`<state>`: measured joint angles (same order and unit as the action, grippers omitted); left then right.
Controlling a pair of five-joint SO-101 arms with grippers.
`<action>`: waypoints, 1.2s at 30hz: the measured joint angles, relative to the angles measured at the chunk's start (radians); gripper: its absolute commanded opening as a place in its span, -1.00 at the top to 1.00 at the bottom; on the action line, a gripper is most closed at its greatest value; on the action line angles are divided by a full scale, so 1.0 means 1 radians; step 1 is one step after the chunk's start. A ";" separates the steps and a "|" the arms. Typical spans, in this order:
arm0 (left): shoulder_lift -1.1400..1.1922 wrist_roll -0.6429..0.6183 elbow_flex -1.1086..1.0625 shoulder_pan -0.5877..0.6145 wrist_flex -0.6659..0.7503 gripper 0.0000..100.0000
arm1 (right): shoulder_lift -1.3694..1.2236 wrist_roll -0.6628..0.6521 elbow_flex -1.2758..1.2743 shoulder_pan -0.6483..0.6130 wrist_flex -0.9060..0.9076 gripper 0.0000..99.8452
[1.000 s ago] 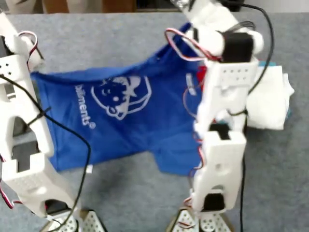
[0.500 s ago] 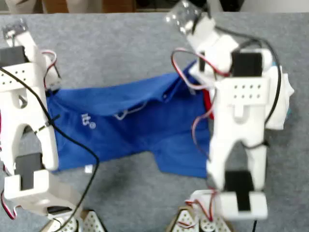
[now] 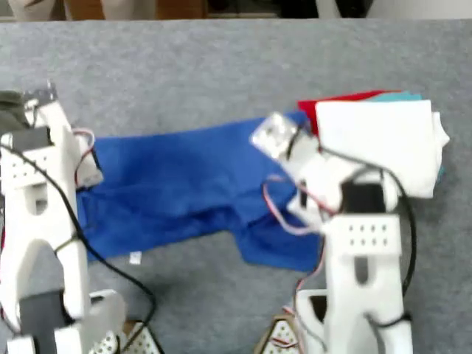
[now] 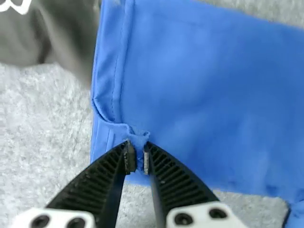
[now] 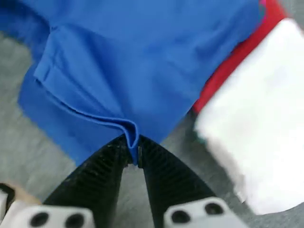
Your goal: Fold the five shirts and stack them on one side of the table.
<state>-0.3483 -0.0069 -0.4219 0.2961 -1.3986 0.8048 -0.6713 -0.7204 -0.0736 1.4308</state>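
Arms back, blue shirt (image 3: 184, 177) folded | left gripper (image 4: 136, 159), right gripper (image 5: 133, 149) pinching it

No text, number or sign can be read. In the high view, a small white tag (image 3: 134, 257) sits at the lower left edge of the blue shirt (image 3: 177, 177), too small to make out. In the left wrist view, a cut-off white mark (image 4: 14, 4) on a blurred grey patch (image 4: 57, 33) beside the shirt is illegible.
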 measured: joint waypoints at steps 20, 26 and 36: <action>-0.130 0.057 -0.356 0.006 0.118 0.96 | 0.315 -0.075 -0.287 0.106 0.055 1.00; -0.130 0.098 -0.365 0.051 0.155 0.96 | 0.315 -0.112 -0.371 0.106 -0.003 1.00; -0.130 0.195 -0.442 0.057 0.164 0.96 | 0.315 -0.118 -0.433 0.107 -0.098 1.00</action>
<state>-0.4787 0.1880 -0.8638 0.3529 -1.2344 1.1193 -0.7894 -1.1531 0.0338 1.3326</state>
